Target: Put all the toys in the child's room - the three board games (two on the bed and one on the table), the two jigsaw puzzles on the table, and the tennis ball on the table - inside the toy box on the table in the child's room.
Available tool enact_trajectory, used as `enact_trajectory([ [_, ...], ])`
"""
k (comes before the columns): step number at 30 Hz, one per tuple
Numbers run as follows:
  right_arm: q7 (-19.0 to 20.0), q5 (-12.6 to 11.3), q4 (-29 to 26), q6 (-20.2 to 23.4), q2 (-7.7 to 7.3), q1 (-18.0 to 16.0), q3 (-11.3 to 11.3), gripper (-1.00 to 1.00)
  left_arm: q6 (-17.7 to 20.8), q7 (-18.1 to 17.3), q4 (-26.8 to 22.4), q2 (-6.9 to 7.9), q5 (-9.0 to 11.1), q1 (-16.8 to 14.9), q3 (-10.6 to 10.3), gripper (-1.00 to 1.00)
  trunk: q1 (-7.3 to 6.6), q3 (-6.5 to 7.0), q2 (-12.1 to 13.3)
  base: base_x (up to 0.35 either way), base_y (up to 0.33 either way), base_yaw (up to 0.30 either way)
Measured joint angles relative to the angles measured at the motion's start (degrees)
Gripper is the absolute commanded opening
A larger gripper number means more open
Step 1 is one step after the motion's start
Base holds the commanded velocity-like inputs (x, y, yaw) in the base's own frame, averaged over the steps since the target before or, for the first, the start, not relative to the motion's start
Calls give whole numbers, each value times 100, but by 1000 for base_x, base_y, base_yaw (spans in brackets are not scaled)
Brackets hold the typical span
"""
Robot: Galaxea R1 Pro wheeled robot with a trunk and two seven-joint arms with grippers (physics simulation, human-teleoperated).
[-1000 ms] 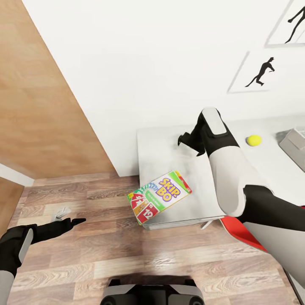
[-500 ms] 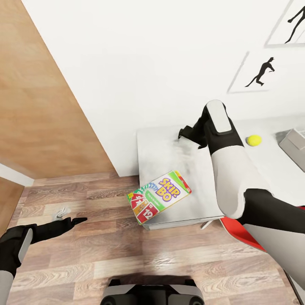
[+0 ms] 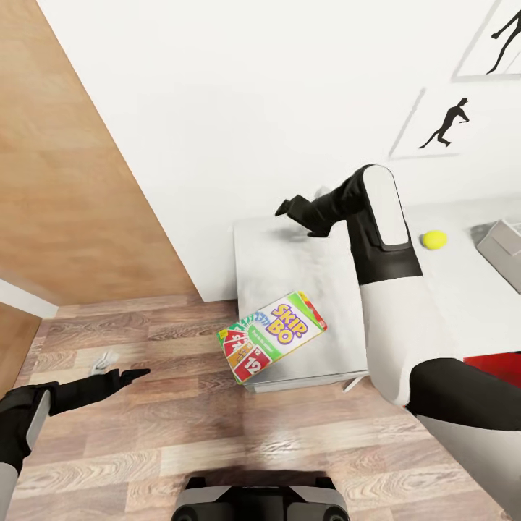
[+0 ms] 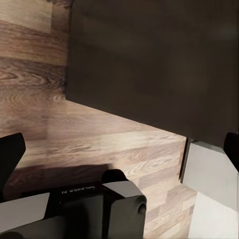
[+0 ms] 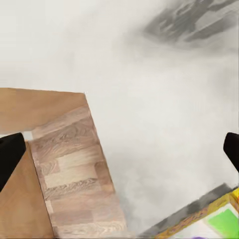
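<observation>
The SKIP-BO board game (image 3: 272,335) lies flat on the table (image 3: 289,260), overhanging its front left corner; one corner of the box (image 5: 219,224) shows in the right wrist view. The tennis ball (image 3: 434,239) rests further right on the table. An end of the grey toy box (image 3: 503,250) stands at the right edge. My right gripper (image 3: 295,219) hovers open and empty over the table's far left part, behind the game. My left gripper (image 3: 119,375) hangs open and empty low over the floor, left of the table. The bed and the jigsaw puzzles are out of view.
A white wall with framed silhouette pictures (image 3: 441,123) runs behind the table. A wooden panel (image 3: 65,181) stands at the left. Wood floor (image 3: 181,405) lies in front of the table. Something red (image 3: 496,362) sits under my right arm. My base (image 4: 94,204) shows below the left gripper.
My right arm has risen and swung left, carrying its open gripper toward the table's far left corner. The left arm has barely moved. The game, the ball and the toy box stay put.
</observation>
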Motion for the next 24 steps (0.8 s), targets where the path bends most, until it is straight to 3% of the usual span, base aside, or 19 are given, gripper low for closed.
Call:
enact_trajectory([
  [2, -55, -624, -743, -8, -1, 199, 261, 100, 3, -55, 0, 19, 1, 0, -1, 100, -1, 0, -1, 0, 0, 0],
  [6, -127, -913, -1245, -7, -1, 467, 355, 100, 10, -103, 0, 32, 5, 0, -1, 100, 0, 0, 0, 0, 0, 0],
  [11, -151, -1020, -1391, -20, -1, 687, 381, 100, 11, -390, -1, 59, 3, 0, 6, 100, 0, 0, 0, 0, 0, 0],
  [18, -151, -1052, -1415, -16, -1, 793, 387, 100, 21, -1083, -1, 184, -1, 0, 1, 100, 0, 12, 0, 0, 0, 0],
  [24, -148, -1057, -1413, -15, -1, 801, 404, 100, 23, -1232, -1, 200, -2, 0, -6, 100, 0, 58, 0, 0, 0, 0],
])
